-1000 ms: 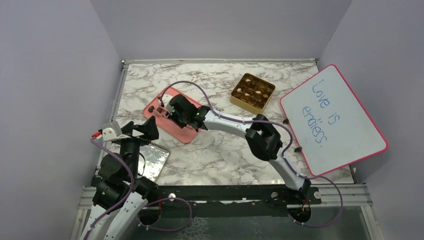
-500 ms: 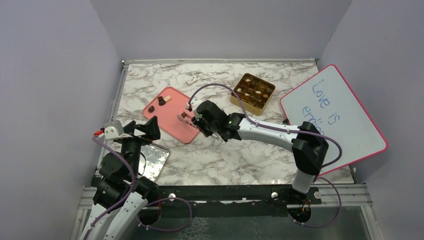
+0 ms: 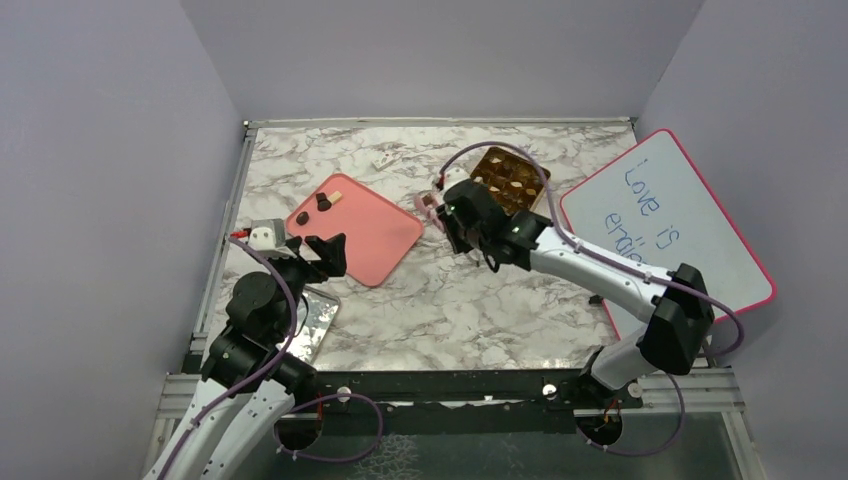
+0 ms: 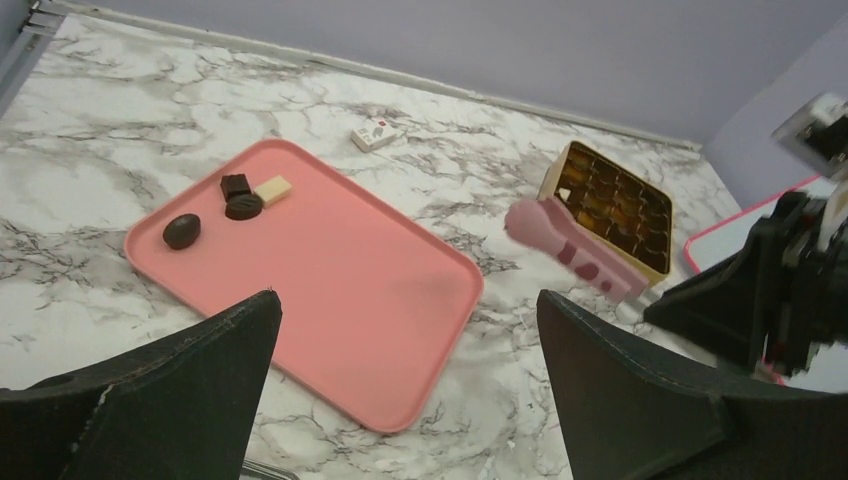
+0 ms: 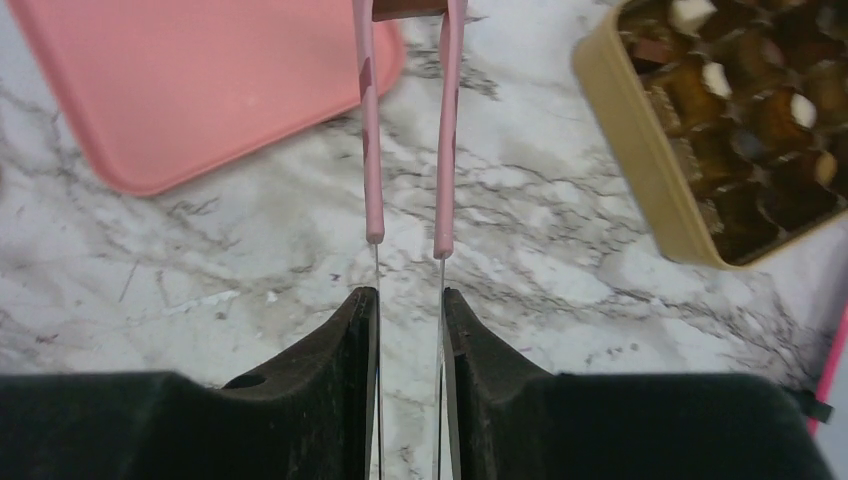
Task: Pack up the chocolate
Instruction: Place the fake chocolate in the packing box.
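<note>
Marble table [image 3: 450, 300], enclosed by purple walls [image 3: 440, 60], is bearing a pink tray [image 3: 385, 235] and a gold box [image 3: 508, 182].
Left wrist: left gripper [image 4: 405, 320] is gaping wide, holding nothing, facing four chocolates [image 4: 243, 206] lying on the tray.
Right wrist: right gripper [image 5: 410, 295] is clamping tweezers [image 5: 368, 150]; their tips are pinching one chocolate piece [image 5: 410, 8] by its sides near the box. It is probably light, brittle and easily smudged.

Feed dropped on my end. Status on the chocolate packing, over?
Left gripper open, hovering by pink tray. Right gripper shut on pink tweezers, chocolate piece in their tips, short of gold box. Four chocolates on tray. Nothing between tweezers and box.
</note>
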You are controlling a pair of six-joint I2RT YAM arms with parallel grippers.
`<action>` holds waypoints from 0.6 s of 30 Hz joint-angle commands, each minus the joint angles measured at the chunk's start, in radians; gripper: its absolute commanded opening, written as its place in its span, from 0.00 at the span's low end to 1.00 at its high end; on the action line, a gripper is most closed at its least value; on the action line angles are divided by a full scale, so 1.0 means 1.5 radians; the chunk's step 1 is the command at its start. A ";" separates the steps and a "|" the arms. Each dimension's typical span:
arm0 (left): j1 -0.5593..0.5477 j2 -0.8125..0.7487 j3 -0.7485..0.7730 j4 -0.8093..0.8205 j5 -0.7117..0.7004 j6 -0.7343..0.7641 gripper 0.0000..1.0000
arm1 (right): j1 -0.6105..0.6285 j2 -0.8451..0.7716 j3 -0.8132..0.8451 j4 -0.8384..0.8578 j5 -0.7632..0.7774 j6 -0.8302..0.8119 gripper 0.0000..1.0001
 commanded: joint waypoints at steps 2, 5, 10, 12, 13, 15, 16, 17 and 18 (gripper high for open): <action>0.002 0.013 -0.003 -0.001 0.054 0.015 0.99 | -0.105 -0.061 -0.004 -0.050 0.023 0.030 0.31; 0.002 0.008 -0.008 -0.001 0.050 0.020 0.99 | -0.161 -0.065 -0.004 -0.054 -0.008 0.024 0.31; 0.003 0.000 -0.011 0.000 0.042 0.028 0.99 | -0.221 -0.054 -0.011 -0.044 -0.042 0.027 0.32; 0.002 -0.003 -0.012 -0.001 0.042 0.033 0.99 | -0.236 -0.042 -0.009 -0.048 -0.045 0.028 0.32; 0.002 -0.004 -0.014 -0.001 0.043 0.033 0.99 | -0.245 -0.036 -0.007 -0.049 -0.049 0.029 0.32; 0.002 -0.007 -0.015 0.000 0.045 0.034 0.99 | -0.253 -0.028 -0.005 -0.048 -0.055 0.035 0.32; 0.003 -0.008 -0.016 0.002 0.045 0.035 0.99 | -0.254 -0.024 -0.004 -0.046 -0.058 0.038 0.32; 0.003 -0.008 -0.015 0.004 0.045 0.034 0.99 | -0.253 -0.022 -0.003 -0.045 -0.061 0.041 0.33; 0.002 -0.007 -0.016 0.005 0.045 0.035 0.99 | -0.255 -0.018 -0.002 -0.046 -0.062 0.043 0.33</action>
